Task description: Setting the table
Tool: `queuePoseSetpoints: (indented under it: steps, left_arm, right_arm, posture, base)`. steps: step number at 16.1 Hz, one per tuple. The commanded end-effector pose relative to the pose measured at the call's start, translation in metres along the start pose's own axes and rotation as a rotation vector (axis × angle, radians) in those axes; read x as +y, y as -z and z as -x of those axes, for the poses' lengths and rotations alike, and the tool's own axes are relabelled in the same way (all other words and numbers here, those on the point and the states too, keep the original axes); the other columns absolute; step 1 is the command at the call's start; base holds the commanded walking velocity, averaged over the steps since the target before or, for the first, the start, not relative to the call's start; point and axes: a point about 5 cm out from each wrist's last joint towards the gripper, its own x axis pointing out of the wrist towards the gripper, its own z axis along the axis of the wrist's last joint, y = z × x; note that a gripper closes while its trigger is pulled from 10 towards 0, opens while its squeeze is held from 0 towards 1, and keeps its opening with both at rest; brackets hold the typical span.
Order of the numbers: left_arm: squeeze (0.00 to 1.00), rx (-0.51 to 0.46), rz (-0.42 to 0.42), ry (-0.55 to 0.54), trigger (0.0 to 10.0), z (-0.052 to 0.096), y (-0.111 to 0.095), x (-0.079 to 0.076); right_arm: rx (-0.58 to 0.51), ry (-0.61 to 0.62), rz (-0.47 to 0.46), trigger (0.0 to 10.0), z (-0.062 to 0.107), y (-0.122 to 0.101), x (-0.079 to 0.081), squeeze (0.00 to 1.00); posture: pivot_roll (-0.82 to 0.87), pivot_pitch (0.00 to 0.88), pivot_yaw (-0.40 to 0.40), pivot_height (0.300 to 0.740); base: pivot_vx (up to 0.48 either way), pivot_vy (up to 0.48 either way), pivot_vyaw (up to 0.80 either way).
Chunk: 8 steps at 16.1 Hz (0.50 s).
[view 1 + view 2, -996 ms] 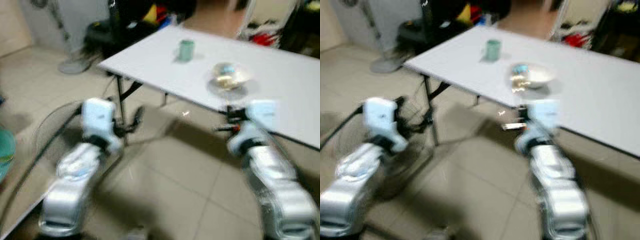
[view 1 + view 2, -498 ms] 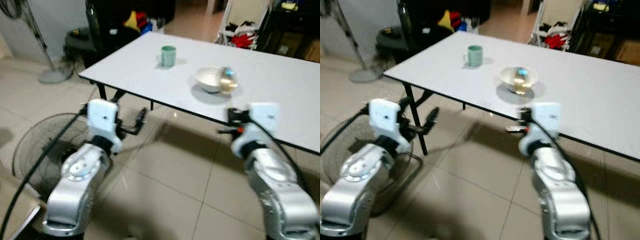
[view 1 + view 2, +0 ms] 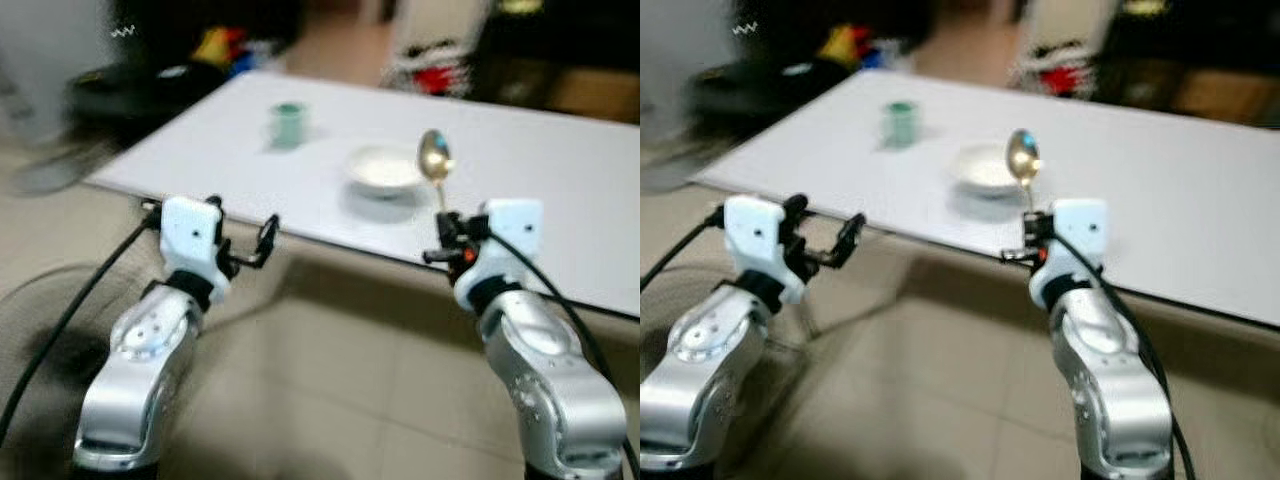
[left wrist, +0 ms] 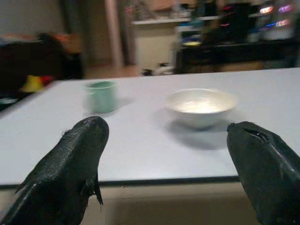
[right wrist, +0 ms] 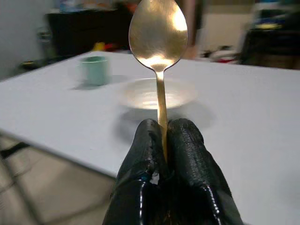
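Right tool [image 5: 161, 140] clenched on spoon [image 5: 158, 35], bowl end up, short of bench [image 3: 560, 170] edge. Left tool [image 4: 173, 164] released, empty. Advance squarely; lay spoon just beside bowl [image 3: 383, 168], clear of cup [image 3: 287, 123].

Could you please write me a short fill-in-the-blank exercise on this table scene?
1. The right gripper is shut on a gold ____, bowl end up.
2. On the table, the white bowl stands beside a green ____.
3. The left gripper has its fingers ____, with nothing between them.
4. Both grippers are short of the table's near ____.

Missing words: spoon; cup; open; edge
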Motion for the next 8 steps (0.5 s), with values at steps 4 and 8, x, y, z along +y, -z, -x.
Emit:
queuePoseSetpoints:
  steps: [4,8]
  left_arm:
    - [0.00,0.007,-0.004,0.031,10.0,-0.0005,-0.0006,-0.0049]
    - [0.00,0.017,-0.004,0.041,10.0,-0.0001,0.0015,-0.0071]
  right_arm:
    - [0.000,0.000,-0.002,10.0,-0.0009,-0.0024,-0.0033,0.00]
    - [0.014,-0.045,0.004,10.0,-0.0072,-0.0049,-0.0036,0.00]
  posture:
    - [0.07,0.000,0.030,0.740]
    - [0.07,0.000,0.028,0.740]
  base:
    - [0.382,0.000,0.00]
    - [0.386,0.000,0.00]
